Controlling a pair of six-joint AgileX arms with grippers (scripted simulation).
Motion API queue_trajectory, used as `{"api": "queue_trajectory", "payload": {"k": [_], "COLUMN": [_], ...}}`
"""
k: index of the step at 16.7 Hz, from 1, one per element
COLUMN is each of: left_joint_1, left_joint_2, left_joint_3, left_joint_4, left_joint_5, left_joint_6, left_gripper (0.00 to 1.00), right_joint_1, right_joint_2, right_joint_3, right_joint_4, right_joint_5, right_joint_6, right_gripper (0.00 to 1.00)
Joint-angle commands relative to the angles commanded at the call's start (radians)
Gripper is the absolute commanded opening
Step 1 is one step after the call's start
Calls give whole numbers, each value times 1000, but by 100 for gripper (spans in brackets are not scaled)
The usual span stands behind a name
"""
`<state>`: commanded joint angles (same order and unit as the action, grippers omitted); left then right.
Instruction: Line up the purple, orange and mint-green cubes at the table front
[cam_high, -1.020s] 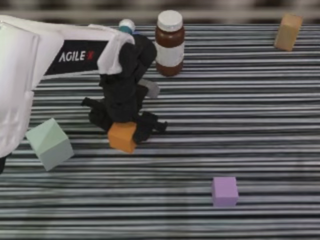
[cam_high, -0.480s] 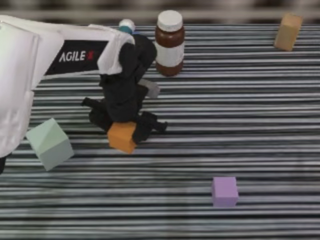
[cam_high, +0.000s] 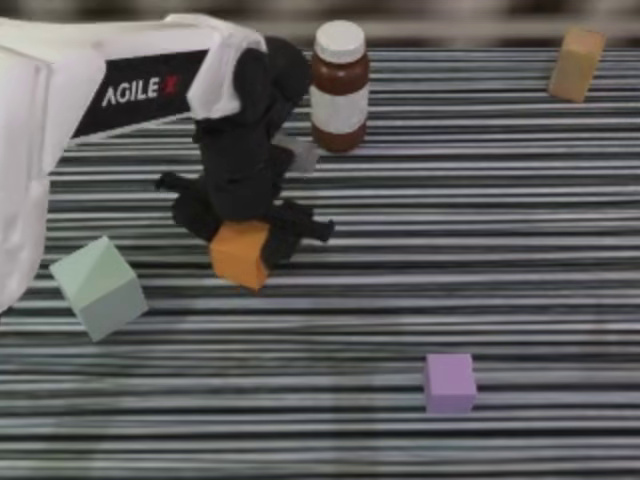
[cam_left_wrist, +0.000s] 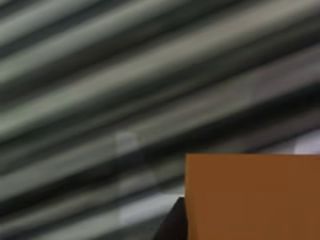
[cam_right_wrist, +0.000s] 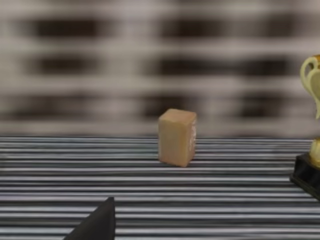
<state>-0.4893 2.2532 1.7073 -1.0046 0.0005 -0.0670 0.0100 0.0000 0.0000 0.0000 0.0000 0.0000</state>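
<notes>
Sitting between left gripper (cam_high: 243, 235) fingers: orange cube (cam_high: 240, 253)

Showing thin dark grey and white stripes across the table (cam_high: 520, 250). Sitting on it: mint-green cube (cam_high: 98, 287), lilac-purple cube (cam_high: 449, 382), tan block (cam_high: 577, 63), brown white-capped bottle (cam_high: 338, 86). Gleaming gold on black: trophy (cam_right_wrist: 311, 125).

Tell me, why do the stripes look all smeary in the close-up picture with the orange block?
In the left wrist view the camera sits right up against the orange cube, so the table behind it shows as soft, slanted streaks. In the top view the table's stripes look finer and the left gripper is shut on that cube.
</notes>
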Motion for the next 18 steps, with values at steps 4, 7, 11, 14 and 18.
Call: {"api": "queue_trajectory", "payload": {"k": [4,7,11,14,18], "left_joint_1": [10,10,-19,-87,-211], "left_joint_2": [-45,-47,-44,-55,-84], "left_joint_3": [67,69,68,62,35], "left_joint_4": [-111,-113,-114,-123,-136], "left_joint_5": [1,1,-1,-5,-10], "left_joint_6": [-1,-1,-36,-165,-444], "left_gripper": [0,0,0,0,0], "right_joint_1": [0,0,0,0,0], "right_joint_2": [0,0,0,0,0], "right_joint_3": [0,0,0,0,0], "right_joint_4": [0,0,0,0,0], "right_joint_5": [0,0,0,0,0], "right_joint_6": [0,0,0,0,0], "right_gripper": [100,100,100,100,100]}}
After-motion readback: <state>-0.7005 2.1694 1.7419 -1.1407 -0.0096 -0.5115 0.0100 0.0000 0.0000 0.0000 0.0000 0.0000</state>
